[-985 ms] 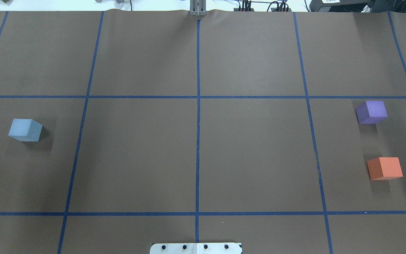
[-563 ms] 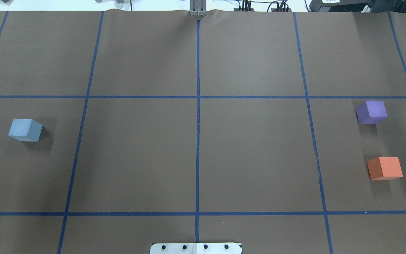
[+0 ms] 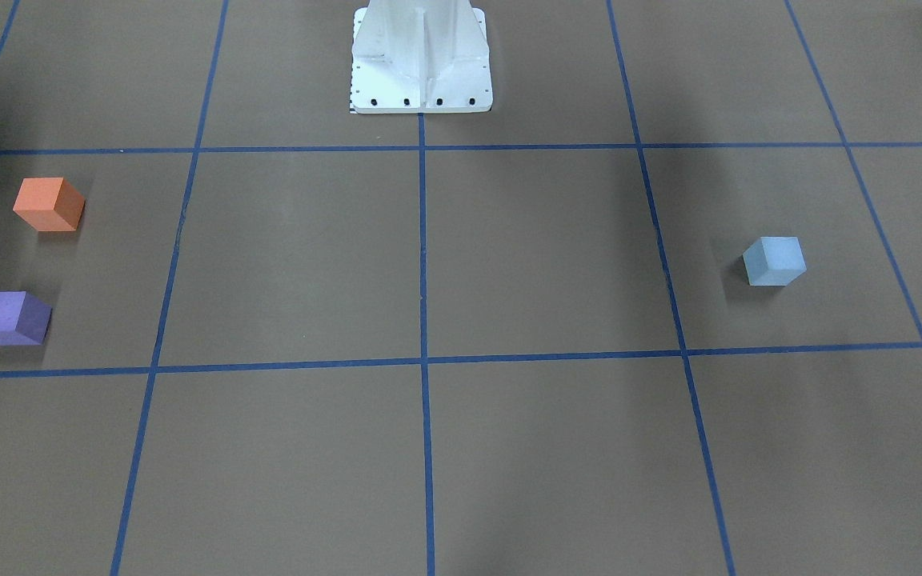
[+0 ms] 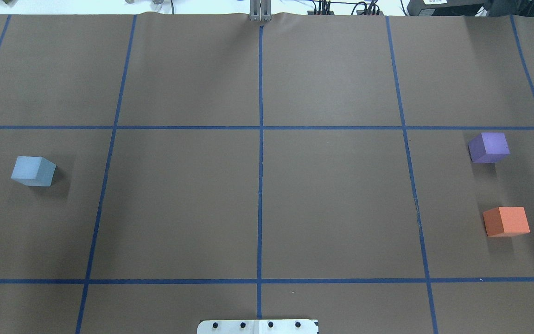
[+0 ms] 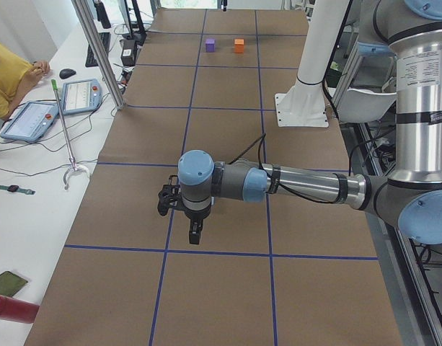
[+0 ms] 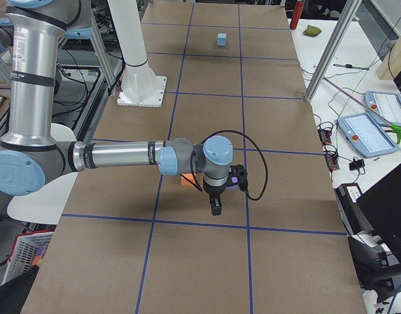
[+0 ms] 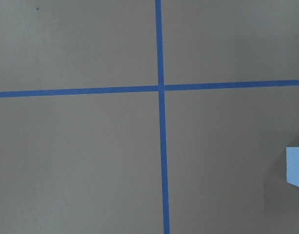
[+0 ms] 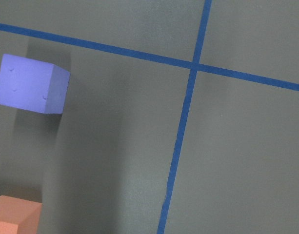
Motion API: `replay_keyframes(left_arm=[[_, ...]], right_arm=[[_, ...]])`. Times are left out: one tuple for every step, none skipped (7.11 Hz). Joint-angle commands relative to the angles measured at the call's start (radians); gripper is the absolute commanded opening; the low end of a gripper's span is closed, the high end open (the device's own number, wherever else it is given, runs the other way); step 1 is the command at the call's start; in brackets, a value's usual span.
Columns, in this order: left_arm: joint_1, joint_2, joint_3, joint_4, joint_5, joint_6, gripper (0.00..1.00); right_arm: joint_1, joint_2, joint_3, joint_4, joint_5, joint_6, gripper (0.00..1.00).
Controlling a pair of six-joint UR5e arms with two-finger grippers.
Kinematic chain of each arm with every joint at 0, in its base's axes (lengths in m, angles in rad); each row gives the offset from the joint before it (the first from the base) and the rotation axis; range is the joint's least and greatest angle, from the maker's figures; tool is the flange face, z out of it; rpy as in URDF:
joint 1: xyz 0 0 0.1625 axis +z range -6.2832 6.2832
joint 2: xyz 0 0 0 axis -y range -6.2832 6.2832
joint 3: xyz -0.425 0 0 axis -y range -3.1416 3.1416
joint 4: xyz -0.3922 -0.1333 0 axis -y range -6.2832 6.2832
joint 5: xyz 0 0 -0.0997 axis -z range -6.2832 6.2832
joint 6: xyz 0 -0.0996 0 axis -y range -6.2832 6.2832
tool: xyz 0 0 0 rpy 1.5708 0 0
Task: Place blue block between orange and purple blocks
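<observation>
The light blue block sits alone on the table's left side; it also shows in the front view and at the right edge of the left wrist view. The purple block and the orange block sit at the far right with a gap between them; both show in the right wrist view, purple and orange. My left gripper and right gripper show only in the side views, hanging above the table; I cannot tell whether they are open or shut.
Blue tape lines divide the brown table cover into squares. The robot's white base plate stands at the near middle edge. A metal pole and operator tablets stand along the far side.
</observation>
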Motion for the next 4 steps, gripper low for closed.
replay_keyframes(left_arm=[[0.178, -0.012, 0.002, -0.162, 0.008, -0.239, 1.00], [0.278, -0.012, 0.003, -0.236, 0.012, -0.327, 1.00], [0.373, -0.043, 0.009, -0.253, 0.079, -0.353, 1.00], [0.429, -0.073, 0.018, -0.256, 0.115, -0.406, 1.00]], right_arm=[[-0.007, 0.000, -0.004, 0.018, 0.026, 0.001, 1.00], [-0.007, -0.002, -0.002, 0.019, 0.028, 0.000, 1.00], [-0.007, -0.002, -0.001, 0.021, 0.031, 0.000, 1.00], [-0.007, 0.000, 0.001, 0.022, 0.033, 0.001, 1.00]])
